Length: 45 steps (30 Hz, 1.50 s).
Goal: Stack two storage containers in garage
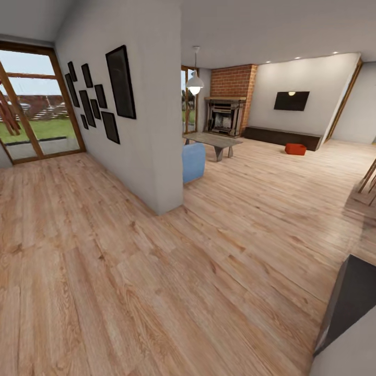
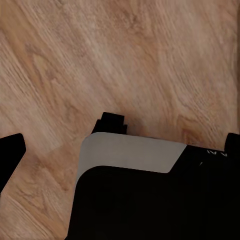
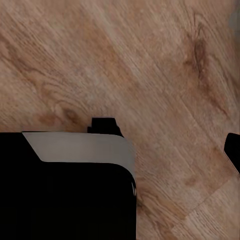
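An orange-red storage container (image 1: pixel 295 149) sits far off on the light wood planks of the living room, in front of the long low dark cabinet (image 1: pixel 282 137). I cannot tell at this distance whether it is one box or two. The garage and its floor are out of view. My left gripper (image 2: pixel 120 150) hangs open over the planks above the robot's black and grey base, with one dark finger (image 2: pixel 10 155) at each edge of the left wrist view. My right gripper (image 3: pixel 120 150) also looks open, with one finger (image 3: pixel 232 150) showing and nothing held.
A white partition wall (image 1: pixel 151 130) with black frames juts out ahead on the left. Past it stand a blue chair (image 1: pixel 193 162), a low grey table (image 1: pixel 214 140), the brick fireplace (image 1: pixel 230 99) and the wall TV (image 1: pixel 291 101). A dark slab (image 1: pixel 350 297) stands close at the lower right.
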Motion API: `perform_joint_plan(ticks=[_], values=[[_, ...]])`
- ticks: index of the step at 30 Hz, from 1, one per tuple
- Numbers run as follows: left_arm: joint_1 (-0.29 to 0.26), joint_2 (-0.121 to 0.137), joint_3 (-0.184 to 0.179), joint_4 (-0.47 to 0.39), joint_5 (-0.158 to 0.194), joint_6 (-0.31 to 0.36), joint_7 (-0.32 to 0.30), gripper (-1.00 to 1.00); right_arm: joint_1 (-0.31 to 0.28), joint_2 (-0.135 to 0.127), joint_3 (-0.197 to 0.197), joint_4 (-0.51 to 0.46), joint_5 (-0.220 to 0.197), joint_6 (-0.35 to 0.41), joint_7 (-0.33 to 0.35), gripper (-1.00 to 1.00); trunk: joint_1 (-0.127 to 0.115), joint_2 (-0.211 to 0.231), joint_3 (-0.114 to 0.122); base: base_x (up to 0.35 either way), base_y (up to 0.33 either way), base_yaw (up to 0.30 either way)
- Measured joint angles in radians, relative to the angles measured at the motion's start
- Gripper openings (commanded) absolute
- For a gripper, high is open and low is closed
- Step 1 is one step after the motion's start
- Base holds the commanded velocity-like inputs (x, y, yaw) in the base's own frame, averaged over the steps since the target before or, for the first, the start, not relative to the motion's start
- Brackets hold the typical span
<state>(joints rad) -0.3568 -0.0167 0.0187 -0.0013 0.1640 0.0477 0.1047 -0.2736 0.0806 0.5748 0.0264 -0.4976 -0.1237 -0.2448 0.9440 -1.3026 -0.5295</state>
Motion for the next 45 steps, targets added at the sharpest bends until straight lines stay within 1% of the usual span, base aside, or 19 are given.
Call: perform_joint_plan(ticks=[13,17,21,40,45], values=[[0.000,-0.001,-0.001,0.000,0.000,0.000,0.000,1.00,0.000,0.000,0.000,0.000,-0.002,-0.001,0.000,1.00,0.000,0.000,0.000,0.320,0.000,0.000],[0.000,0.000,0.000,0.000,0.000,0.000,0.000,1.00,0.000,0.000,0.002,-0.001,0.010,0.000,0.000,1.00,0.000,0.000,0.000,0.320,0.000,0.000],[0.000,0.000,0.000,0.000,-0.001,0.000,0.000,1.00,-0.002,-0.007,0.001,-0.010,-0.003,0.008,0.002,1.00,0.000,0.000,0.000,0.320,0.000,0.000],[0.000,0.002,-0.001,0.000,-0.002,0.000,0.000,1.00,-0.010,-0.009,0.000,-0.015,-0.005,0.015,0.006,1.00,0.000,0.000,0.000,0.320,0.000,0.000],[0.000,0.002,-0.001,0.000,-0.002,0.000,0.000,1.00,-0.005,0.000,-0.005,-0.005,-0.005,0.010,0.005,1.00,0.000,0.000,0.000,0.320,0.000,0.000]])
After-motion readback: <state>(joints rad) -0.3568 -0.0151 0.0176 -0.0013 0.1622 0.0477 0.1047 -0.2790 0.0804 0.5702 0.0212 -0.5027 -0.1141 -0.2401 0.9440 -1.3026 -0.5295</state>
